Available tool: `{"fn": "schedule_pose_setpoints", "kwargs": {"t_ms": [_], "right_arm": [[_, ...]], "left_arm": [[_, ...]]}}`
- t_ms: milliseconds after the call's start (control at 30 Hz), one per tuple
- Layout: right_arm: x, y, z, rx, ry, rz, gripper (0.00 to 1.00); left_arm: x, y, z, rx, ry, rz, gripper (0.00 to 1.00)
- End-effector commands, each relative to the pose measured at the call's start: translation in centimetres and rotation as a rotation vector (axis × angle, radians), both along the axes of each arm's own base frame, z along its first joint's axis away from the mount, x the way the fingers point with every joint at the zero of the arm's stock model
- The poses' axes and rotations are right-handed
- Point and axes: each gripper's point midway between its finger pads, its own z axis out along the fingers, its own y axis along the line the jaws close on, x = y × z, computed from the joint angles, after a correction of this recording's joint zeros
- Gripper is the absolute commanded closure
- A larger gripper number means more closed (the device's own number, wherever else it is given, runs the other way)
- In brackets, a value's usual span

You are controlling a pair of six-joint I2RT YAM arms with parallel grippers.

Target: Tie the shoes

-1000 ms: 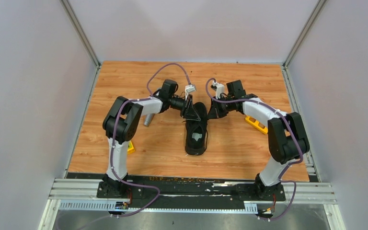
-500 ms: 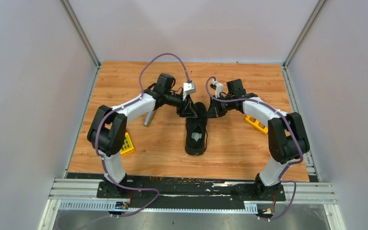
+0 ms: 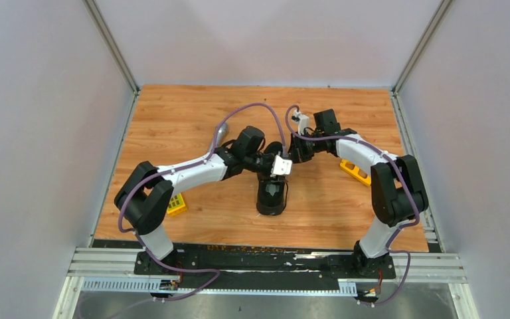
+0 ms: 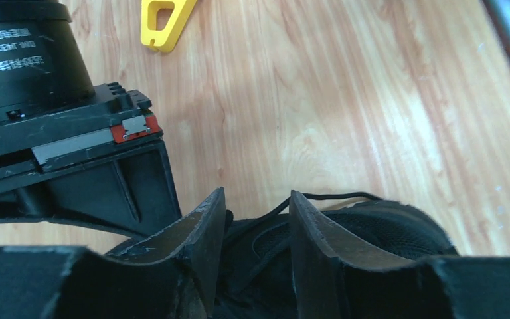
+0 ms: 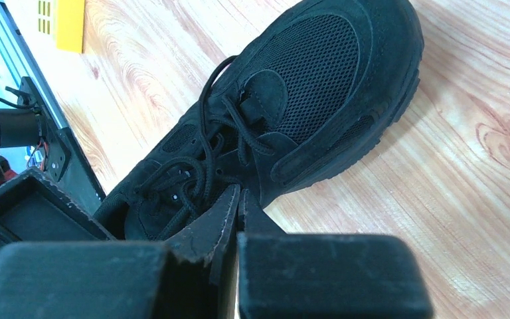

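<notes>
Wood-grain table [image 3: 172,113] was seen closed in by pale grey walls [image 3: 40,100] on three sides. Near its middle the black sneaker [image 5: 319,86] was laid lengthwise, heel toward the near edge and toe toward the far wall. Its thin black laces [image 5: 202,156] were seen loose and tangled over the tongue. From above, the middle of the sneaker was hidden by the left arm [image 3: 189,171], which was stretched across from the left. The left gripper [image 4: 255,203] was held low over the lace area with its fingers set moderately apart. A strand of lace was visible in the gap, though contact with either finger could not be told. The right gripper [image 5: 239,196] was placed at the right side of the sneaker beside the eyelets, its fingers pressed together. Whether a lace was pinched between them could not be told. A silver microphone [image 3: 222,132] was lying to the far left of the sneaker, partly covered by the left arm's purple cable [image 3: 252,106]. One yellow block [image 3: 176,203] was lying by the left arm's elbow. Another yellow piece [image 3: 356,171] was lying to the right, beneath the right arm [image 3: 372,156].
</notes>
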Motion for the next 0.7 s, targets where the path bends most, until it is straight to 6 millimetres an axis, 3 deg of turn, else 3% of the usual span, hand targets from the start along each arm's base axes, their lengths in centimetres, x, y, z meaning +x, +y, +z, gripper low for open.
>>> {"fn": "schedule_pose_setpoints", "kwargs": {"t_ms": [0,433,500,667], "right_arm": [[0.7,0.5,1.1,0.032,-0.025,0.01,1.0],[0.7,0.6,1.1,0.038,-0.017,0.011,1.0],[0.7,0.6,1.1,0.038,-0.017,0.01,1.0],[0.7,0.4,1.3,0.034,-0.021,0.001,1.0]], "left_arm": [[1.9,-0.6,1.4,-0.011,-0.268,0.003,0.54],[3.7,0.0,1.3,0.032,-0.355,0.133,0.66],[4.0,-0.1,1.8,0.022,-0.353,0.159,0.71],[4.4,0.2,3.1,0.0,-0.319,0.216,0.98]]}}
